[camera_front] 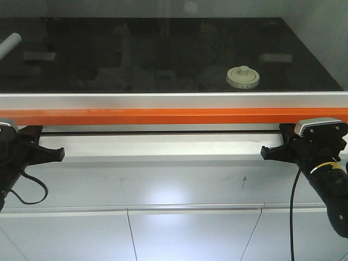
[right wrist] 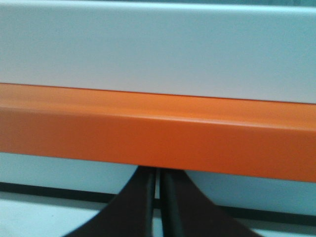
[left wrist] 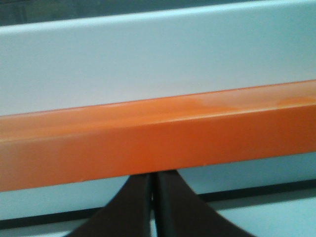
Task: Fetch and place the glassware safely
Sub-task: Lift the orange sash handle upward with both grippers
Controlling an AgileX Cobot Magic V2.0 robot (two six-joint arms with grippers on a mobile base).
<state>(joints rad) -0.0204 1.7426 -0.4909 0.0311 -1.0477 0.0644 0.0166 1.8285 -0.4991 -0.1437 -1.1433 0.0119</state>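
The glass jar (camera_front: 242,77) sat on the dark counter (camera_front: 163,54), up beyond the right hand (camera_front: 266,153) and far from the left hand (camera_front: 58,154). Both hands hung empty, fingers together, under the orange rail (camera_front: 174,116). Lifting the rail looked unstarted; both should rise together and stay closed.

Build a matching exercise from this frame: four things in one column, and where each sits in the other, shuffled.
Things:
1. lidded glass jar
2. orange strip
3. left pincer
4. grey cylinder

Places:
A. at the far left edge of the dark tabletop
B. below the strip, on the left side
C. on the tabletop, right of centre, near its front edge
D. running across the whole front of the table

Pairs: 1-C, 2-D, 3-B, 4-A
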